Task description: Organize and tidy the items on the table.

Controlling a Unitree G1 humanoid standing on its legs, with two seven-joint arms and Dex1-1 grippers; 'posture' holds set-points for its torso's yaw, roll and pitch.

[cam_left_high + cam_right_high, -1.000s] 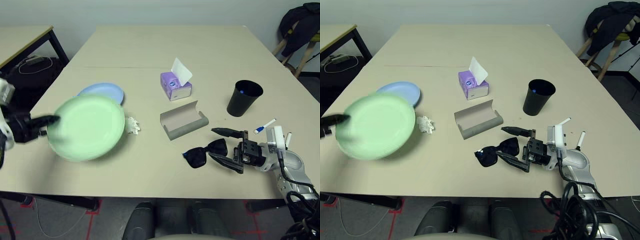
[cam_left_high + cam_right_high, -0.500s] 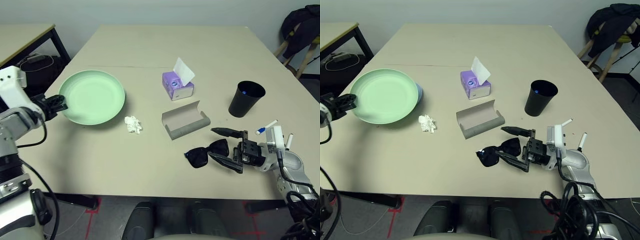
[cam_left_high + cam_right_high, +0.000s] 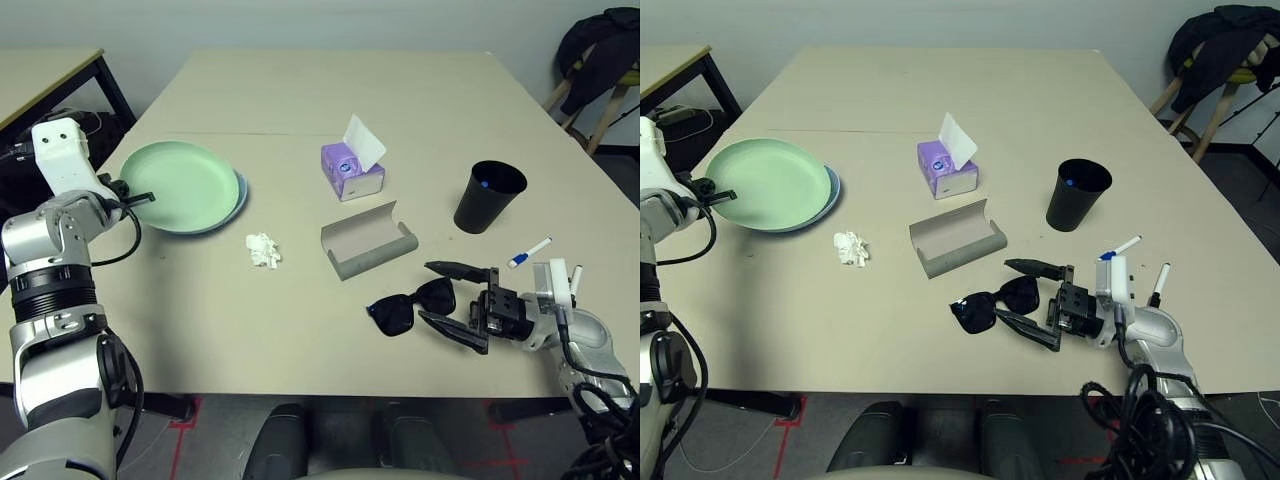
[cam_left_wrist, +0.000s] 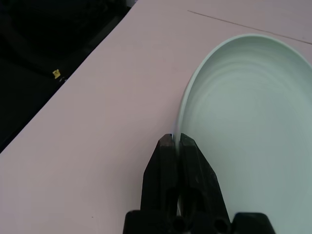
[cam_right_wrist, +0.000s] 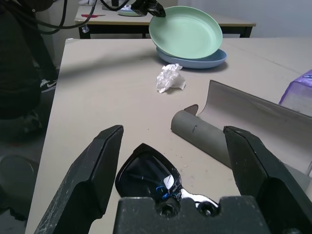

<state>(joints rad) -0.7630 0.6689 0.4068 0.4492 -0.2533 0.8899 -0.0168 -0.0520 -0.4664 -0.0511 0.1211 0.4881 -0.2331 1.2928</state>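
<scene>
left hand (image 4: 175, 139) pinches the mint green plate (image 3: 180, 185) at its rim.

Plain beige tabletop (image 3: 300, 320). Round mint green plate (image 3: 180, 185) over pale blue plate (image 3: 238, 195). Crumpled white tissue wad (image 3: 264, 250). Purple tissue box (image 3: 351, 171), grey open glasses case (image 3: 368, 242), black sunglasses (image 3: 410, 306), black cup (image 3: 488, 196), white blue-tipped pen (image 3: 529, 252).

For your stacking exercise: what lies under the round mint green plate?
Under the round mint green plate sits a pale blue plate, only its rim showing. Its middle is covered. The left gripper is shut on the green plate's edge.
</scene>
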